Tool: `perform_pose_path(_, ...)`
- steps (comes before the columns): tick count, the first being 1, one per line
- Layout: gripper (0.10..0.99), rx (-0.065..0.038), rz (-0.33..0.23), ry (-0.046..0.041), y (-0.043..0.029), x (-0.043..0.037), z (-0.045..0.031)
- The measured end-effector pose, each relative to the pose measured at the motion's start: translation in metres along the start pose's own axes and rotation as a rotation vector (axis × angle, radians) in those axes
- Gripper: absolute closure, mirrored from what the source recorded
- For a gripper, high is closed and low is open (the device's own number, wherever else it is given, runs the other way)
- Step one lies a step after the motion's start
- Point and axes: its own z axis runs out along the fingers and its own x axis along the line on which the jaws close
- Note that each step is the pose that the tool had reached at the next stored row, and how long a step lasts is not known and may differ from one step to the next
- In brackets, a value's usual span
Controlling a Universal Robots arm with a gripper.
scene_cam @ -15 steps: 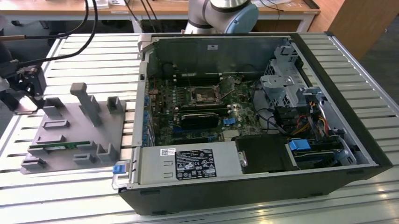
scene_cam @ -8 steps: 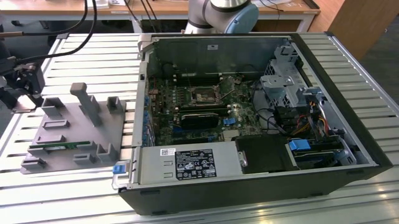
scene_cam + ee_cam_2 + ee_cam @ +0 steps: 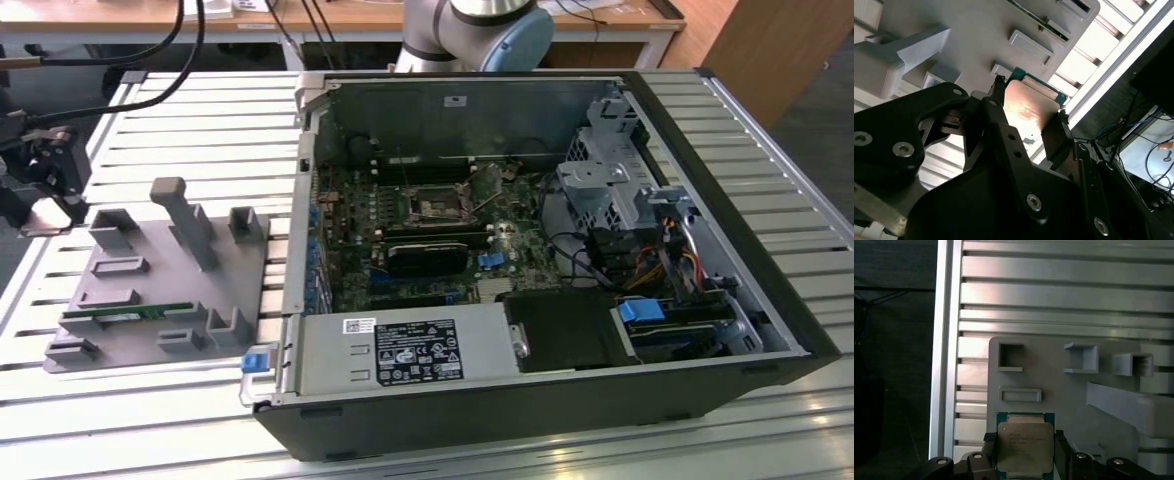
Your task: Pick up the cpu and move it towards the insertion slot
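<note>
Black two-finger gripper [image 3: 1024, 441] is clamped on the cpu [image 3: 1025, 452], a flat square chip with a silver-grey metal lid and green rim. In both wrist views one finger presses each of two opposite edges, an edge grip that I judge keeps the lid and underside untouched. The chip hangs over the left side of the grey moulded parts tray [image 3: 1064, 395]. The insertion slot [image 3: 434, 205], a metal-framed square socket with a dark centre, lies well apart to the exterior view's right inside the open black computer case [image 3: 534, 420].
</note>
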Motion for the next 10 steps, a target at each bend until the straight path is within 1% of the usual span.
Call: perform_pose_path(10,0.545,0.000,0.000,0.0001,0.0003,0.0000,-0.0098)
